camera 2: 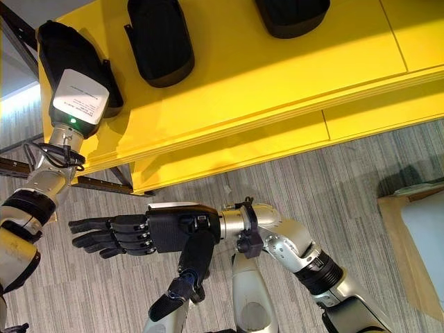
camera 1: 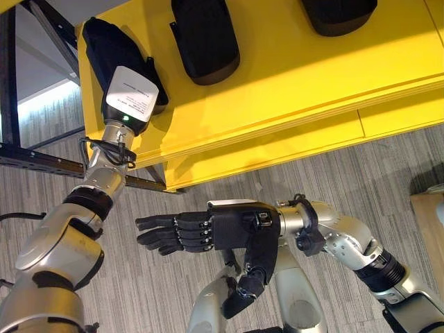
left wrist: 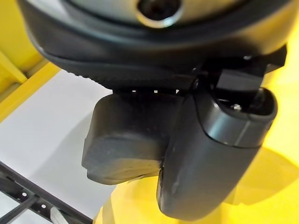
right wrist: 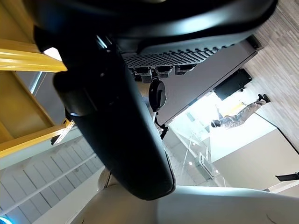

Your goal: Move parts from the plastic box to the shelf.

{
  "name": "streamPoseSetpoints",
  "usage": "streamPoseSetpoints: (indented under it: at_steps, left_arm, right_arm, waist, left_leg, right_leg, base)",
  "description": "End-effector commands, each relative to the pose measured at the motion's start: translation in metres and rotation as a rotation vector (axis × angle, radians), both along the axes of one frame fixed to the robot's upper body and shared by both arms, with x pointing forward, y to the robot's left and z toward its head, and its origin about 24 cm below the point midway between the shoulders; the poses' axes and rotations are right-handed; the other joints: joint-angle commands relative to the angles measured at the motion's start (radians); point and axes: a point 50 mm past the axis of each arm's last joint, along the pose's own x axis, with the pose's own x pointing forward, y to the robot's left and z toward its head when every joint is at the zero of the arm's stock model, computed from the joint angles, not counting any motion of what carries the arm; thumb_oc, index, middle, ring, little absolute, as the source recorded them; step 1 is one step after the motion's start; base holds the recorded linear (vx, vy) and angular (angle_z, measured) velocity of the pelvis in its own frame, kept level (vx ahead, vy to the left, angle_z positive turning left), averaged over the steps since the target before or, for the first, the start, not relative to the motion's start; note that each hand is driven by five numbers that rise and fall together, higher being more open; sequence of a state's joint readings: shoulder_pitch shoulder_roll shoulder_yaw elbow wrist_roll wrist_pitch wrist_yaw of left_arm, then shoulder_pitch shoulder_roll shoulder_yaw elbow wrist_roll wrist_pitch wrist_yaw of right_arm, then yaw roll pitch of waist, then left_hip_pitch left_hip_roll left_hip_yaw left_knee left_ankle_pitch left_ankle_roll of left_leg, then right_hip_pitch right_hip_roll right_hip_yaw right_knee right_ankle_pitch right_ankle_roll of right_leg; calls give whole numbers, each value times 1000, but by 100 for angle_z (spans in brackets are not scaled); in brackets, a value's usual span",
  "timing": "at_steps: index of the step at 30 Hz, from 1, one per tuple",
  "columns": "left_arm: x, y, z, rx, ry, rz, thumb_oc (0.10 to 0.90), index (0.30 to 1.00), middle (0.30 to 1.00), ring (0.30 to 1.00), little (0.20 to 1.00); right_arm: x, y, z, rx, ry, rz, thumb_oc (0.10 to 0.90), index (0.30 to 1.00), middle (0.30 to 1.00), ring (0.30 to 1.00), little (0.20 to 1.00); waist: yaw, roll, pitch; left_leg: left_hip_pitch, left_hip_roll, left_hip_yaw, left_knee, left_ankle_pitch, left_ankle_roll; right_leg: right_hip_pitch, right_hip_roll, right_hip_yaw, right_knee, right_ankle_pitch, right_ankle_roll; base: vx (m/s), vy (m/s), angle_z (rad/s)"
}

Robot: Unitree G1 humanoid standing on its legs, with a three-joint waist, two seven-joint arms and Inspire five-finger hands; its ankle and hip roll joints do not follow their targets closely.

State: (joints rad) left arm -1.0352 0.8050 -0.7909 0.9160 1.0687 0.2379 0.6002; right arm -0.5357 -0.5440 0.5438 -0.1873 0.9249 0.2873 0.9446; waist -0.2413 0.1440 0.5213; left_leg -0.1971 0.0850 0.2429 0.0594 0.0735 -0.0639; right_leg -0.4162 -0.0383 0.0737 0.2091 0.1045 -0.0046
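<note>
The yellow shelf (camera 1: 291, 76) spans the upper part of the eye views. My left hand (camera 1: 129, 97) reaches up to its left end and rests on a black part (camera 1: 104, 41) that lies on the shelf top. In the left wrist view my thumb (left wrist: 210, 154) presses along that black part (left wrist: 126, 140); the fingers are hidden. Two more black parts (camera 1: 205, 38) (camera 1: 340, 14) lie further right on the shelf. My right hand (camera 2: 173, 229) hovers high over the floor, fingers straight and pointing left, thumb hanging down, holding nothing.
A black metal frame (camera 1: 10, 83) stands left of the shelf. A tan box (camera 2: 409, 236) with a pale inside sits on the grey striped floor (camera 1: 333, 173) at the right edge. The shelf's front edge (camera 1: 277, 149) overhangs the floor above my right hand.
</note>
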Motion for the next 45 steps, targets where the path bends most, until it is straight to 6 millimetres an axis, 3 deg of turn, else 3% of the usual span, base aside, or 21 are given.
streamPoseSetpoints:
  at_steps: [1,11,19,28,38,45]
  left_arm:
    - [-16,47,49,76,-146,213,400,300,300,300,300]
    - [-15,51,46,144,-99,314,400,300,300,300,300]
    - [-16,52,60,133,-118,374,400,300,300,300,300]
    - [-12,38,72,242,-107,371,400,300,300,300,300]
    - [-18,47,90,313,-120,416,400,300,300,300,300]
    - [-17,50,95,368,-108,430,400,300,300,300,300]
  right_arm:
    - [-13,16,26,177,-32,130,900,1000,1000,1000,1000]
    - [-14,19,25,171,-27,127,900,1000,1000,1000,1000]
    - [-15,17,25,175,-25,120,900,1000,1000,1000,1000]
    - [-15,12,26,182,-26,103,900,1000,1000,1000,1000]
    - [-14,7,21,158,-21,105,900,1000,1000,1000,1000]
    - [-16,5,18,156,-18,122,900,1000,1000,1000,1000]
  waist:
    - [2,31,-77]
    - [-5,37,-77]
    - [-5,40,-75]
    - [-14,44,-69]
    - [-32,64,-53]
    - [-45,63,-47]
  left_leg:
    - [-41,47,-81,59,-10,-25]
    - [-43,40,-73,64,-14,-22]
    - [-43,32,-73,70,-16,-21]
    - [-47,21,-63,64,-19,-17]
    - [-51,-14,-34,62,-28,-11]
    - [-55,-31,-13,80,-46,-5]
  right_leg:
    - [35,-94,13,69,-143,86]
    - [37,-96,21,67,-143,88]
    - [46,-97,26,58,-140,89]
    - [51,-103,39,24,-120,96]
    - [61,-132,66,-58,-64,118]
    - [69,-150,77,-94,-36,131]
  base:
    - [0,0,0]
    - [11,3,0]
    - [20,8,0]
    - [20,13,-1]
    - [42,76,-13]
    - [54,65,-8]
